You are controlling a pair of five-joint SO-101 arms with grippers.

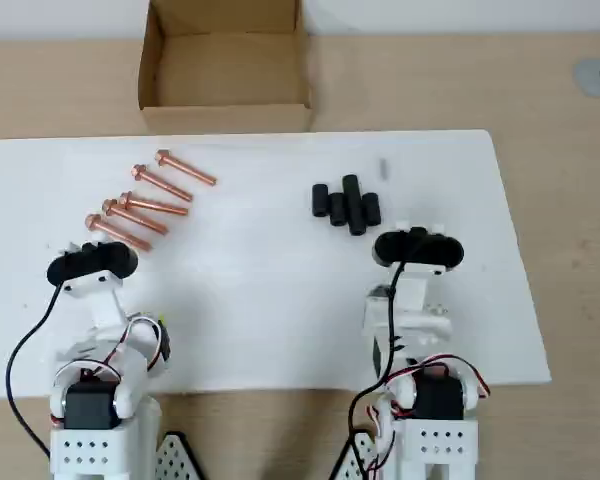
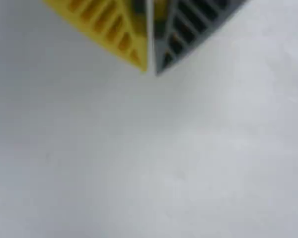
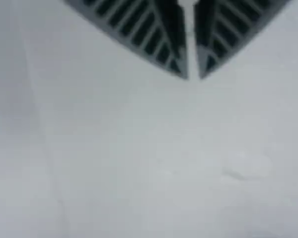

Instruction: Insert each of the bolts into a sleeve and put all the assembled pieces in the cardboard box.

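Note:
Several copper bolts (image 1: 140,200) lie fanned out on the left part of the white mat (image 1: 250,300). Several black sleeves (image 1: 346,204) cluster at the mat's centre right. The cardboard box (image 1: 226,66) stands open at the far edge of the table. My left arm (image 1: 92,265) rests folded near the bolts' near end; its gripper (image 2: 150,68) is shut, one finger yellow and one black, just above bare mat. My right arm (image 1: 418,250) is folded just short of the sleeves, its gripper (image 3: 192,74) shut over the mat with nothing held.
The wooden table (image 1: 560,200) shows around the mat. A round grey fitting (image 1: 598,77) sits at the far right. Bare mat lies between the two arms and between the bolts and sleeves.

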